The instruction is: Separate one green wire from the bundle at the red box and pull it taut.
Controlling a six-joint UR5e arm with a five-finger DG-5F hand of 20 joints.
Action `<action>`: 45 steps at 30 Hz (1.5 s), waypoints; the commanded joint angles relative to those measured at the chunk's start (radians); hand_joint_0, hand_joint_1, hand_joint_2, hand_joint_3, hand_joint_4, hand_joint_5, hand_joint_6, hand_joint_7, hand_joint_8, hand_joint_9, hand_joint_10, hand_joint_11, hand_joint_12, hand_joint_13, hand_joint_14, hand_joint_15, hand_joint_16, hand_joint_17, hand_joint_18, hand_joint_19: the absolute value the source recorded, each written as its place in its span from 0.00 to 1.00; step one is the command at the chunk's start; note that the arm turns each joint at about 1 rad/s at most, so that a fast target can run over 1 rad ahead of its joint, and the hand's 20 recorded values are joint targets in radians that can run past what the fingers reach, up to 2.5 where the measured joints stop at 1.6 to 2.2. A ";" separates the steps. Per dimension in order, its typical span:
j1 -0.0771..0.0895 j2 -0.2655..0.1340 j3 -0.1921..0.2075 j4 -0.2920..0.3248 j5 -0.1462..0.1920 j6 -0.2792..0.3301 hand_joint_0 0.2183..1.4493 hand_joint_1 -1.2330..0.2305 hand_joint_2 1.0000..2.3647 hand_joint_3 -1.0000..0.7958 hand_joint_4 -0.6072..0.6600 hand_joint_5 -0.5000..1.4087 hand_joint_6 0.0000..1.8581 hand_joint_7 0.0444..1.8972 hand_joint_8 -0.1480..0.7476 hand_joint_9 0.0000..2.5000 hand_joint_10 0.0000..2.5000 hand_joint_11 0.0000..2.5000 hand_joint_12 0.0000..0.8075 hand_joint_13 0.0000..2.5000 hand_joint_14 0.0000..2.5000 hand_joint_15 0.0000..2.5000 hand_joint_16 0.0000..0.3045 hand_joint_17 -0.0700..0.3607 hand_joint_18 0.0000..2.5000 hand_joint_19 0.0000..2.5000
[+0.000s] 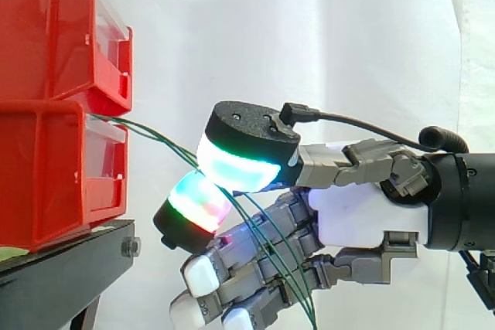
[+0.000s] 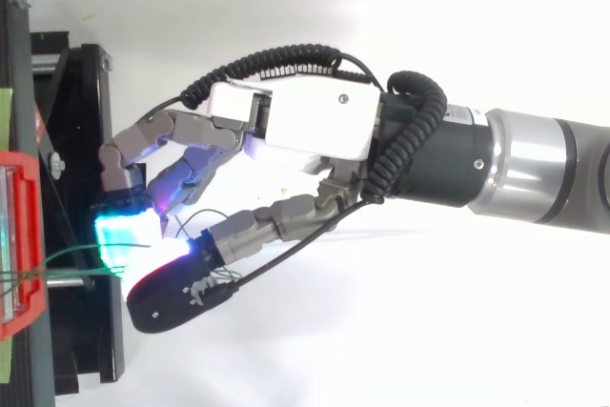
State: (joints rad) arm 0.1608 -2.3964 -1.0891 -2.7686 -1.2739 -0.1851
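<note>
Robot hand (image 1: 363, 218) pinches thin green wires (image 1: 155, 135) beside red plastic box (image 1: 54, 175).
Glowing pads (image 1: 240, 168) clamp them close to box for pulling; more than one seems caught.

The grey-and-white robot hand (image 2: 305, 131) reaches in from the right, its cyan-glowing fingertip (image 2: 122, 234) and thumb pinched together over the black metal stand (image 2: 91, 331). Thin green wires (image 2: 67, 256) run from the red plastic bin (image 2: 21, 235) into that pinch.

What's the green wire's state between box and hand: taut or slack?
Still slack: the green wires run in a curve from the red box to the hand's pinching pads, then hang loose below.
</note>
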 commanded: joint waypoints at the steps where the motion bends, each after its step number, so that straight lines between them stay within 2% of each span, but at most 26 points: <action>1: 0.000 0.000 0.000 0.000 0.004 0.004 0.36 0.36 0.01 0.37 0.56 0.14 0.46 0.60 0.53 0.33 0.01 0.22 0.43 0.33 0.00 0.11 0.18 0.45 0.34 0.15; 6: 0.000 0.000 0.000 0.001 0.010 0.027 0.33 0.42 0.01 0.37 0.61 0.15 0.43 0.59 0.53 0.36 0.01 0.21 0.43 0.34 0.00 0.11 0.18 0.46 0.34 0.16; 8: 0.002 0.000 0.000 0.000 0.015 0.056 0.32 0.46 0.01 0.38 0.62 0.16 0.40 0.63 0.54 0.36 0.01 0.21 0.43 0.34 0.00 0.11 0.18 0.46 0.34 0.17; 12: 0.005 0.000 0.000 -0.002 0.019 0.079 0.32 0.46 0.02 0.42 0.61 0.16 0.40 0.65 0.54 0.36 0.01 0.22 0.44 0.34 0.00 0.12 0.19 0.46 0.34 0.16; 16: 0.006 0.000 0.000 -0.020 0.018 0.092 0.33 0.38 0.02 0.44 0.63 0.15 0.43 0.61 0.54 0.35 0.01 0.23 0.43 0.34 0.00 0.11 0.19 0.46 0.34 0.16; 19: 0.006 0.000 0.000 -0.029 0.018 0.107 0.36 0.34 0.01 0.40 0.62 0.15 0.44 0.57 0.54 0.35 0.01 0.24 0.43 0.34 0.00 0.11 0.19 0.46 0.34 0.15; 22: 0.006 0.000 0.000 -0.039 0.018 0.111 0.38 0.28 0.01 0.34 0.63 0.14 0.45 0.57 0.54 0.35 0.01 0.25 0.43 0.35 0.00 0.12 0.19 0.46 0.34 0.14; 27: 0.010 0.000 0.000 -0.040 0.018 0.111 0.39 0.26 0.00 0.28 0.65 0.15 0.47 0.59 0.54 0.37 0.01 0.26 0.42 0.35 0.00 0.12 0.18 0.45 0.35 0.14; 38: 0.010 0.000 0.000 -0.036 0.018 0.111 0.31 0.35 0.00 0.28 0.64 0.16 0.45 0.60 0.55 0.40 0.01 0.26 0.43 0.36 0.00 0.12 0.18 0.45 0.35 0.16; 41: 0.010 0.000 0.000 -0.036 0.018 0.111 0.31 0.38 0.00 0.28 0.64 0.17 0.45 0.60 0.54 0.40 0.01 0.26 0.43 0.36 0.00 0.12 0.18 0.44 0.35 0.16; 45: 0.010 0.000 0.000 -0.040 0.018 0.111 0.34 0.37 0.00 0.29 0.61 0.17 0.45 0.63 0.54 0.39 0.01 0.26 0.43 0.36 0.00 0.12 0.18 0.44 0.35 0.16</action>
State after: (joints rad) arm 0.1703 -2.3961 -1.0891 -2.8061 -1.2564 -0.0737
